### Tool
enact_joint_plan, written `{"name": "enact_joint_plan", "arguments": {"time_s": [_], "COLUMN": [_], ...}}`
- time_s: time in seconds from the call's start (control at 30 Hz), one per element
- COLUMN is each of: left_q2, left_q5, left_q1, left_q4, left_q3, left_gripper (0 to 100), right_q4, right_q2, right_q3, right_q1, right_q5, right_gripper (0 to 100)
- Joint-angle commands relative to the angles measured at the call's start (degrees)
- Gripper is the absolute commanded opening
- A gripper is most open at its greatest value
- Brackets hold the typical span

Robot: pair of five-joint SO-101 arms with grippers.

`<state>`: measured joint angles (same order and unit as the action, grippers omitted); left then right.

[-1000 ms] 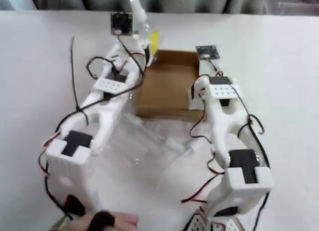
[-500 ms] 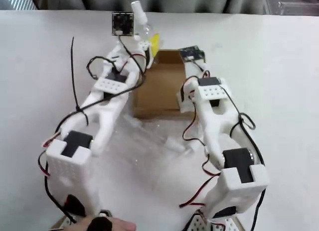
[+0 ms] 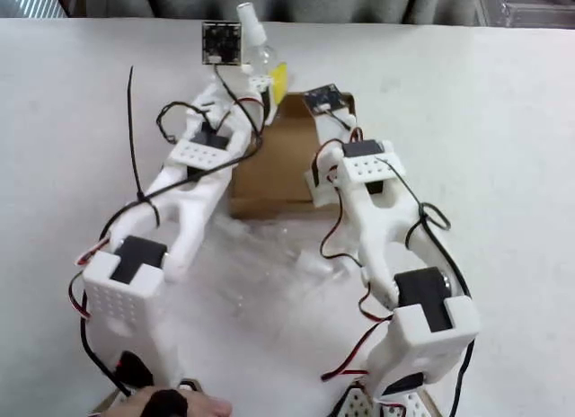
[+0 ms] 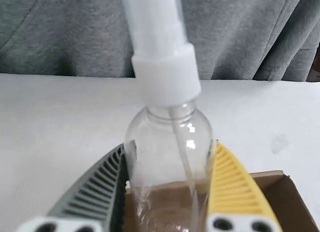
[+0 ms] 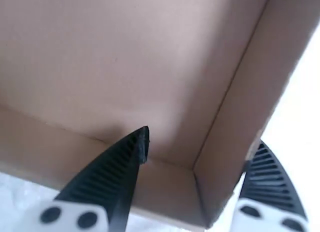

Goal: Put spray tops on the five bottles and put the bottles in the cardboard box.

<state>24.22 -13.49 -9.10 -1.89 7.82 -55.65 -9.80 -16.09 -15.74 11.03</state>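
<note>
White table [image 3: 503, 120] runs back to a grey curtain [image 4: 250, 32], and near its middle sits the cardboard box [image 3: 278, 161], open at the top with a bare brown floor. Just beyond the box's far corner on the left arm's side, a clear bottle [image 4: 165, 132] stands upright with a white spray top [image 4: 162, 67] seated on its neck. The left gripper [image 4: 170, 157] is clamped around the bottle's body, its grey finger on one side and its yellow finger on the other, both pressed against the plastic. From the left wrist camera a strip of the box's rim shows beneath the bottle. At the box's opposite side, the right gripper [image 5: 200, 142] is spread apart and straddles a corner of the box: one black finger reaches down inside against the inner wall, the other hangs outside the side wall, with the cardboard between them. On the near side of the box, between the two arms' bases, lies a crumpled heap of clear plastic [image 3: 278, 264].
</note>
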Motion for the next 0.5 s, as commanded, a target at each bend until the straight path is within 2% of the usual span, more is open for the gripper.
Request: {"name": "enact_joint_plan", "arguments": {"time_s": [0.0, 0.4, 0.47], "left_q2": [-4.09, -3.56, -3.56], "left_q5": [0.18, 0.35, 2.55], "left_q1": [1.8, 1.8, 1.8], "left_q4": [0.09, 0.09, 0.09], "left_q3": [0.62, 2.11, 2.11], "left_gripper": [2, 2, 2], "right_q4": [-3.03, -3.21, -3.21], "right_q2": [4.79, 5.58, 5.58], "right_q3": [0.62, 0.62, 0.62], "right_q1": [0.75, 4.0, 4.0], "right_q5": [-2.11, -2.99, -2.99], "right_gripper": [27.2, 27.2, 27.2]}}
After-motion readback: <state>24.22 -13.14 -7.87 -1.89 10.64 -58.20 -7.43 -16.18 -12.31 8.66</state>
